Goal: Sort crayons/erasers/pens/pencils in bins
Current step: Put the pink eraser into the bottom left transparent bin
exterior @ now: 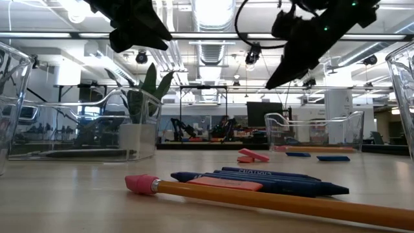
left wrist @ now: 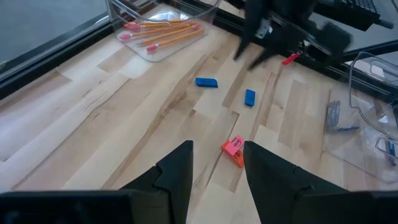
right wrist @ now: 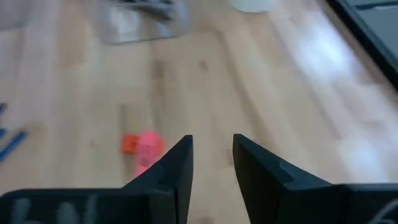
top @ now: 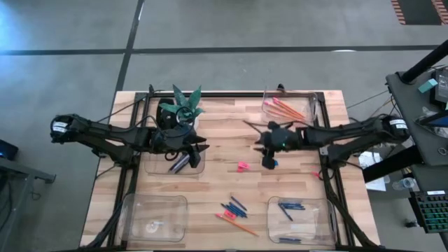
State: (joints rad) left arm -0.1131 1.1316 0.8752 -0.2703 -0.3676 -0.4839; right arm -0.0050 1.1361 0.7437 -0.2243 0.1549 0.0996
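Note:
Both grippers hover open above the middle of the table and touch nothing. My left gripper (top: 201, 148) (left wrist: 217, 168) is over the far-left bin (top: 155, 166), which holds dark pens. My right gripper (top: 266, 159) (right wrist: 211, 163) tilts down toward a pink eraser (top: 243, 166) (right wrist: 143, 149) (left wrist: 233, 149) leaning on another eraser. Two blue erasers (left wrist: 206, 82) (left wrist: 249, 97) lie to the right of it. Orange pencils (top: 285, 109) lie in the far-right bin (top: 313, 105). One loose pencil (exterior: 272, 202) and blue sticks (top: 234, 207) lie near the near edge.
A white pot with a green plant (top: 183, 106) stands at the far side beside my left gripper. The near-right bin (top: 323, 222) holds blue sticks. The near-left bin (top: 133, 210) holds something small and pale. Bare wood lies between the two grippers.

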